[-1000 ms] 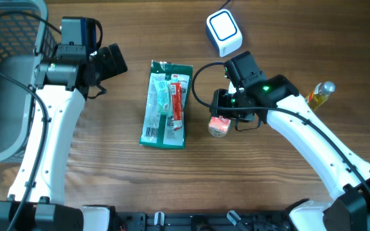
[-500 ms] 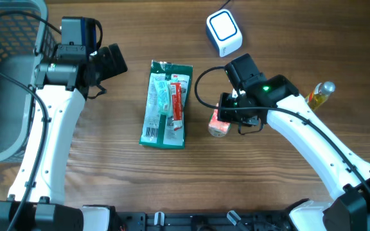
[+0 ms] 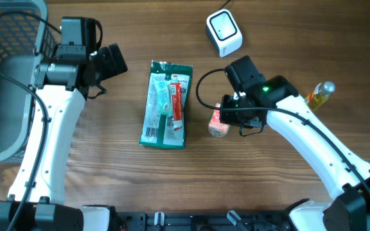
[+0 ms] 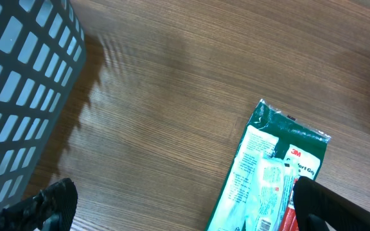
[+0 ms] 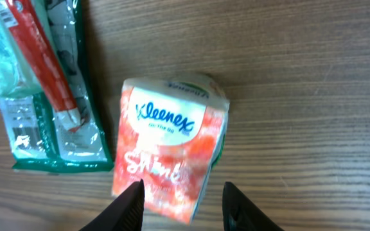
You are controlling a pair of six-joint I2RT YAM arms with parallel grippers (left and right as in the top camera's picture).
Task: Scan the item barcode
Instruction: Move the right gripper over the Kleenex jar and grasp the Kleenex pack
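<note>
Overhead
Table (image 3: 108,173): brown wood grain, flat; bare room along the near edge and between the two arms.
Basket (image 3: 5,77): grey plastic lattice at the far left corner; contents cannot be told.
Green packet (image 3: 166,104): flat, glossy film, lying at the table's middle, a red strip lying on top.
Tissue pack (image 3: 217,128): small, soft, orange-pink, just right of the green packet.
Scanner (image 3: 223,31): white rounded block, well beyond the tissue pack.
Bottle (image 3: 320,93): small, standing toward the right edge.
Left gripper (image 3: 111,61): beside the basket, apart from the green packet.
Right gripper (image 3: 222,119): over the tissue pack.

Left wrist
Left gripper (image 4: 184,192): black fingers (image 4: 44,205) spread wide, nothing between them but table and the packet's corner.
Basket (image 4: 18,96): square-holed wall at left.

Right wrist
Tissue pack (image 5: 169,151): crinkled wrapper, Kleenex label up, near the green packet (image 5: 37,83).
Right gripper (image 5: 185,208): fingers (image 5: 130,205) straddle the pack's near end; whether they pinch it cannot be told.
</note>
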